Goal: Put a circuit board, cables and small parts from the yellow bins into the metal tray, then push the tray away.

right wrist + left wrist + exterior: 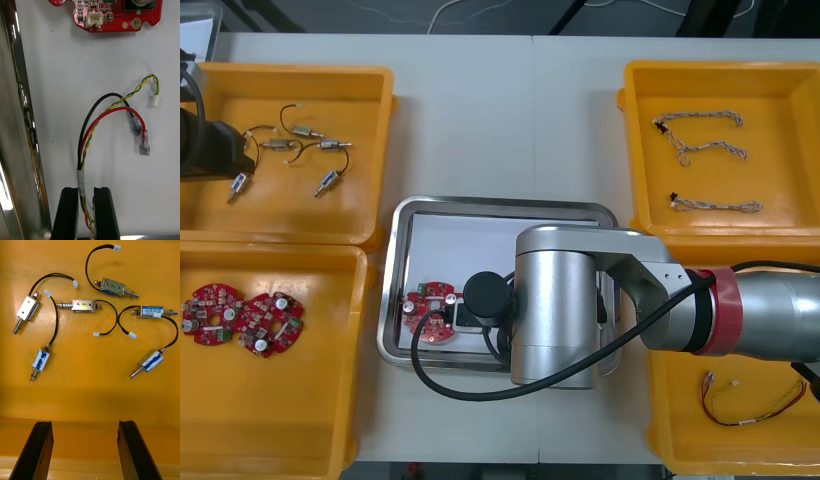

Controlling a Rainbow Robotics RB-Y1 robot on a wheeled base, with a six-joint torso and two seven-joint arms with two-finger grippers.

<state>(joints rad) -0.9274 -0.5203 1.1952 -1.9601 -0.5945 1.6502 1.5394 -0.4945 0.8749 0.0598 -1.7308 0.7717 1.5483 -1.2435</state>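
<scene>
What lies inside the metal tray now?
A red circuit board and a red, black and yellow-green cable, just released by the right gripper. The right arm covers the rest. Left gripper hovers above a bin.

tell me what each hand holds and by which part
The right hand holds nothing, having just let go of the red and yellow cable's taped end, over the tray. The left hand, open above the small metal parts, holds nothing.

The light bench (480, 130) is built in two panels that meet at a thin straight seam (532, 120) running from its far edge toward the near side, and beyond that far edge lies a dark floor (330, 15) with a pale cord (436, 20) looped on it.
</scene>
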